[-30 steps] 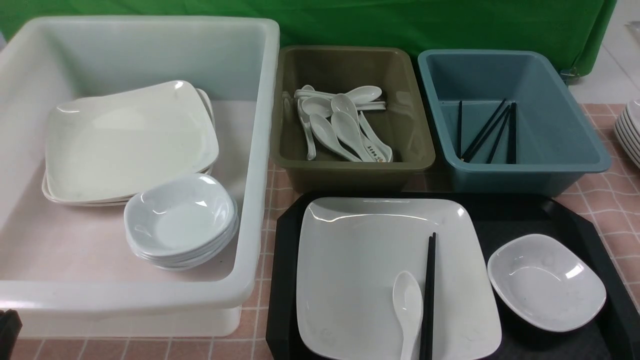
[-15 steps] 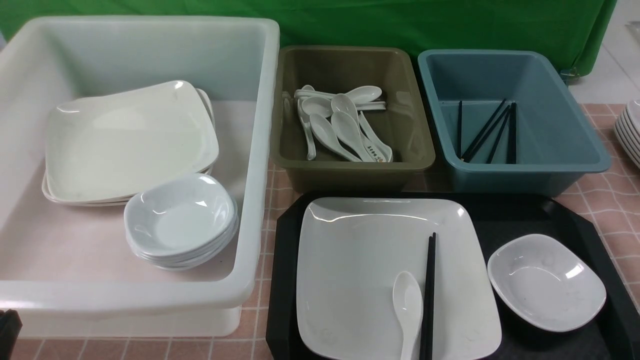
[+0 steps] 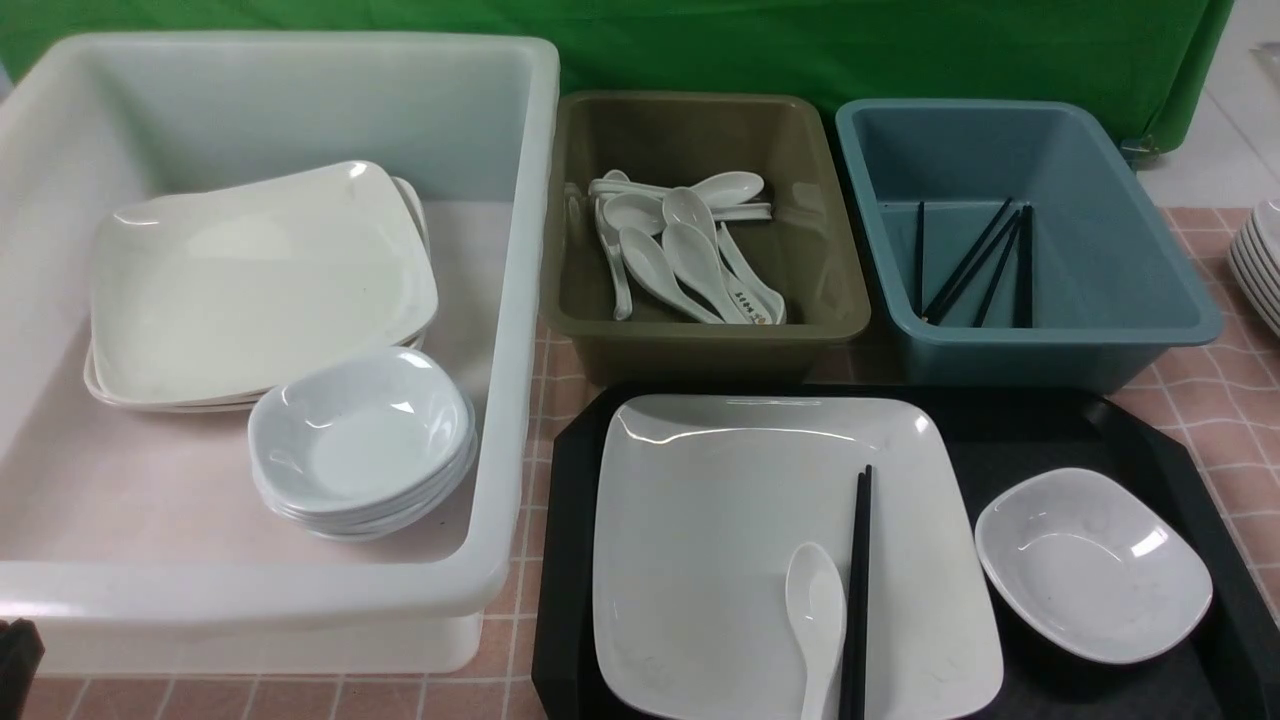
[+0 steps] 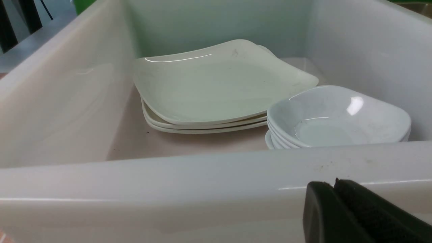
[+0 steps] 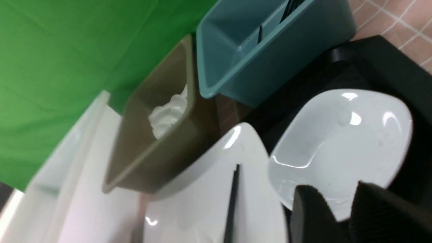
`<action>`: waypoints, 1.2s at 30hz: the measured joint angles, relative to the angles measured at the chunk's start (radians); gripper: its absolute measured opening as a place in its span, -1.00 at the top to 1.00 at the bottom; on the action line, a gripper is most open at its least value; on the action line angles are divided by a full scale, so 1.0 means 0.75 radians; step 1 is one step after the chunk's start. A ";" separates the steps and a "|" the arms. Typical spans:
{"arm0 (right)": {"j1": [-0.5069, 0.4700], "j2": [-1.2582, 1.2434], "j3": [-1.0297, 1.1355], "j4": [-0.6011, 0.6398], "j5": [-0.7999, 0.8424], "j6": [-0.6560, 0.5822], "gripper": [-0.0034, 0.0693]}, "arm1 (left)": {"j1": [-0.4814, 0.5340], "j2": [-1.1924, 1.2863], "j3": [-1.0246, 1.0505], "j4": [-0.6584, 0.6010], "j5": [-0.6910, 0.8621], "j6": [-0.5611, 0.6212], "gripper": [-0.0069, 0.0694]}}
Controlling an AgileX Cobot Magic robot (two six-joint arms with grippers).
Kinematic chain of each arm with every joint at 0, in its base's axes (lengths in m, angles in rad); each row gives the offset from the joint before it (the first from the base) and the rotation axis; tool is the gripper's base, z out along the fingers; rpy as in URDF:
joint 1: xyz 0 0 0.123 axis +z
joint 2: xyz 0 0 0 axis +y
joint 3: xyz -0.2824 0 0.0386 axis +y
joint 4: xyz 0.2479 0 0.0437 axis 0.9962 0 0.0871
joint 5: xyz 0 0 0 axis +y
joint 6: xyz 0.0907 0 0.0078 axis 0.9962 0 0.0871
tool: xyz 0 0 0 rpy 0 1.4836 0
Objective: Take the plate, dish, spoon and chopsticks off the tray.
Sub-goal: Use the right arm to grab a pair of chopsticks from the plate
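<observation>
The black tray lies at the front right. On it sits the large white plate, and the white spoon and the black chopsticks lie side by side on the plate's near right part. The small dish rests on the tray to the plate's right. Only the tip of my left gripper shows in the front view. My right gripper is open and empty, hovering just short of the dish, beside the plate. My left gripper is shut on nothing, outside the white tub's near wall.
The white tub at the left holds stacked plates and stacked dishes. Behind the tray stand an olive tub of spoons and a blue tub of chopsticks. More plates are stacked at the far right edge.
</observation>
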 joint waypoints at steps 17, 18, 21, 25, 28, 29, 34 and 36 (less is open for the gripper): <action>0.000 0.228 -0.636 0.174 0.130 -0.618 0.82 | 0.000 0.000 0.000 0.000 0.000 0.000 0.76; 0.000 0.405 -0.758 0.140 0.329 -0.683 0.82 | 0.000 0.000 0.000 0.000 0.000 0.000 0.76; 0.000 0.586 -0.833 0.106 0.555 -0.691 0.82 | 0.000 0.000 0.000 0.000 0.000 0.000 0.76; 0.000 1.066 -0.878 0.091 0.981 -0.728 0.82 | 0.000 0.000 0.000 0.000 0.000 0.000 0.76; 0.002 1.298 -0.878 0.202 1.148 -0.877 0.80 | 0.000 0.000 0.000 0.000 0.000 0.000 0.76; 0.012 1.352 -0.878 0.262 1.181 -0.931 0.79 | 0.000 0.000 0.000 0.000 0.000 0.000 0.76; 0.215 1.515 -0.909 0.336 1.129 -0.934 0.72 | 0.000 0.000 0.000 0.000 0.000 0.000 0.76; 0.320 1.560 -0.941 0.260 1.082 -0.839 0.67 | 0.000 0.000 0.000 0.000 0.000 0.000 0.76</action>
